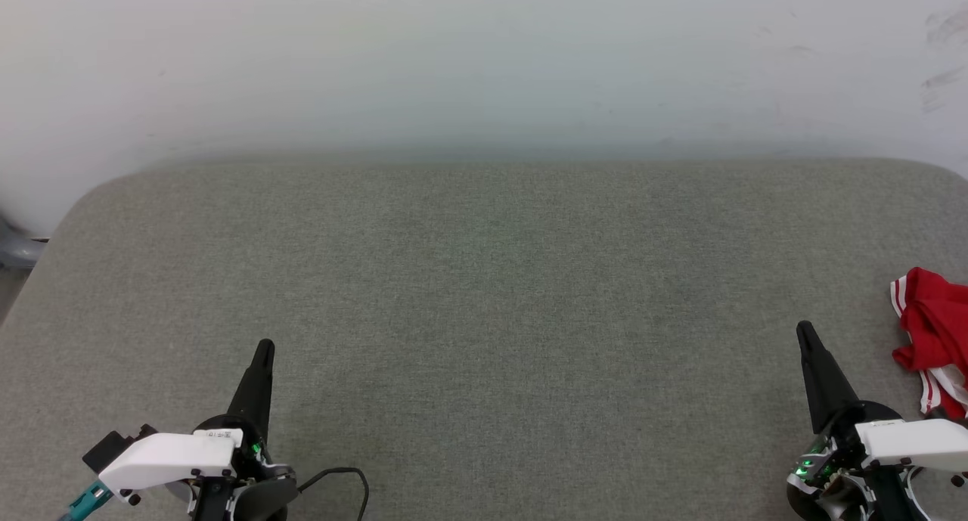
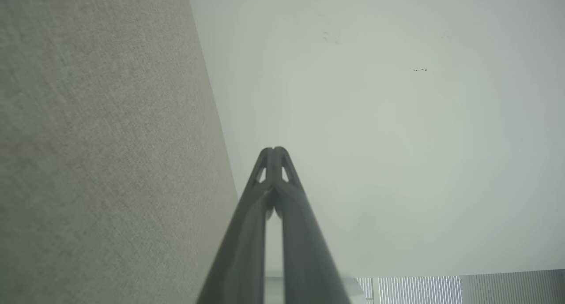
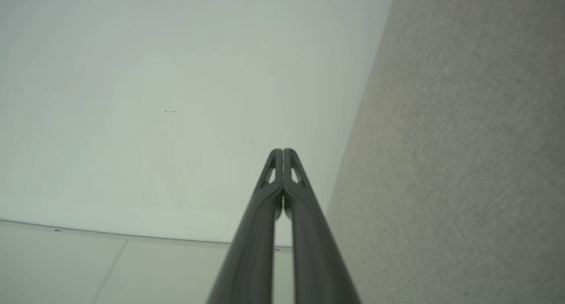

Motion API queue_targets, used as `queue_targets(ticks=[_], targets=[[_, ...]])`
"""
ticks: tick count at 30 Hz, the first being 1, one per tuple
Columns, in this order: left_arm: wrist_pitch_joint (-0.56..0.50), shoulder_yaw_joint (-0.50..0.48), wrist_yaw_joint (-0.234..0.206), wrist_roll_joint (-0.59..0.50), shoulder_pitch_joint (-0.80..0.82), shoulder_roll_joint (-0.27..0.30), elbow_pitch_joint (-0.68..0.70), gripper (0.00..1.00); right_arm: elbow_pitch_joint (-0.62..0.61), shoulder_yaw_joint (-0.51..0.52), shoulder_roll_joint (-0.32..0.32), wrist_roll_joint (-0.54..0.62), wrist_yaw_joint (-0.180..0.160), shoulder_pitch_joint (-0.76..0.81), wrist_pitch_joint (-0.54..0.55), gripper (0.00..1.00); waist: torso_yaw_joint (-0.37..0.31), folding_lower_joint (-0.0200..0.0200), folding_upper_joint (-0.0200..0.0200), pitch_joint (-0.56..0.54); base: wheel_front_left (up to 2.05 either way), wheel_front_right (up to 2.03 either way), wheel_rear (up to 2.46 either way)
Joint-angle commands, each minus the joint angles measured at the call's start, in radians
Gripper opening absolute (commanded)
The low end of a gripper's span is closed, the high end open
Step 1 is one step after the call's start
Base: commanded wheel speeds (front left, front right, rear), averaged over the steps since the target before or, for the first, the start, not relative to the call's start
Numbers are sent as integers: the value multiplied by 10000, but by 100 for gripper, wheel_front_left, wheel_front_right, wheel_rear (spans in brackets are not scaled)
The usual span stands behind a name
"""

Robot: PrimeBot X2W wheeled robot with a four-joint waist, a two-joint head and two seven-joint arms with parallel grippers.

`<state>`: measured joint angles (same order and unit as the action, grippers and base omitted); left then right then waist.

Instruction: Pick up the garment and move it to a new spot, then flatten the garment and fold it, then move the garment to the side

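Observation:
The garment (image 1: 934, 332) lies crumpled at the right edge of the grey padded surface (image 1: 484, 302), red with white-and-red striped trim, partly cut off by the head view's edge. My right gripper (image 1: 805, 330) stands shut just left of it, not touching it, fingertips pressed together (image 3: 282, 152) with nothing between them. Over at the lower left, my left gripper (image 1: 265, 347) is also shut and empty, its tips meeting (image 2: 273, 149) in the left wrist view.
A pale wall (image 1: 484, 60) rises behind the padded surface. The surface's rounded far left corner (image 1: 91, 196) drops off to a grey object at the left edge (image 1: 15, 249). A black cable (image 1: 340, 479) loops beside the left wrist.

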<state>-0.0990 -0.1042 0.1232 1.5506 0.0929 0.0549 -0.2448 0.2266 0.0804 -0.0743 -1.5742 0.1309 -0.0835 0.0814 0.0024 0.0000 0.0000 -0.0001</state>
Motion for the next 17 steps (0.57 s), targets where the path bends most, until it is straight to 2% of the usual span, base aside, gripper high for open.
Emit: queue_targets(ticks=[1, 8, 17], targets=[[-72, -59, 65, 221, 197, -28, 2, 0, 65, 11, 12, -236, -3, -220, 52, 0, -5, 0, 0, 7, 0, 0, 0], [-201, -143, 106, 671, 205, -70, -11, 0, 220, 33, 27, -686, -3, -301, 86, 0, -24, 0, 0, 32, 0, 0, 0], [-196, -134, 107, 626, 194, -65, -9, 0, 200, 65, 53, -604, -3, -294, 124, 0, -24, 0, 0, 32, 0, 0, 0]])
